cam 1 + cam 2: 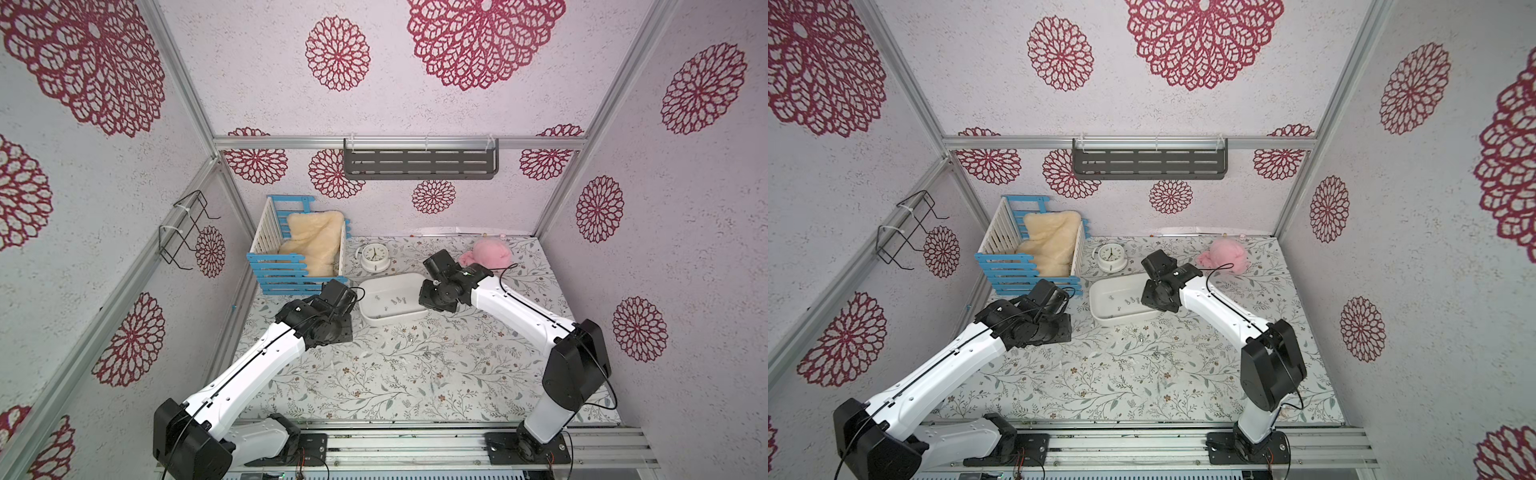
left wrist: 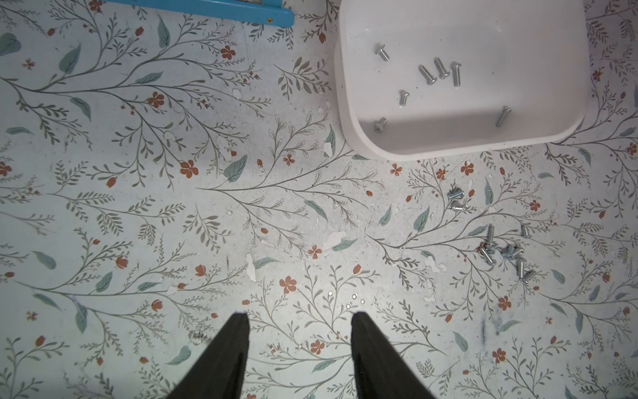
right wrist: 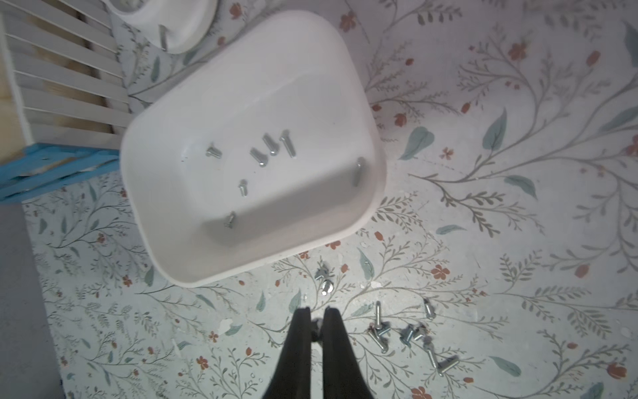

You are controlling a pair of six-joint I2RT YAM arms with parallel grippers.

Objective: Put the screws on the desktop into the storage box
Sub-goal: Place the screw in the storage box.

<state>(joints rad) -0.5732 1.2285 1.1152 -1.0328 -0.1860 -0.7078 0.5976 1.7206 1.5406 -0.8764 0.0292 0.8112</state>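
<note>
Screw [image 3: 315,329] seemingly pinched in my shut right claw [image 3: 316,319]. I'd shift left over storage box [image 3: 310,86] centre, drop low; left claw [image 2: 300,315] gapes empty.

The screws [image 2: 488,257] are bright, shiny metal. The storage box [image 2: 347,103] is smooth white plastic with a soft sheen. The surface [image 2: 172,224] is matt, printed, chipped and scuffed in spots. The crate [image 1: 286,274] has painted slats; the cream lining [image 1: 311,241] looks fleecy. The left gripper [image 2: 300,316] is matt black.
</note>
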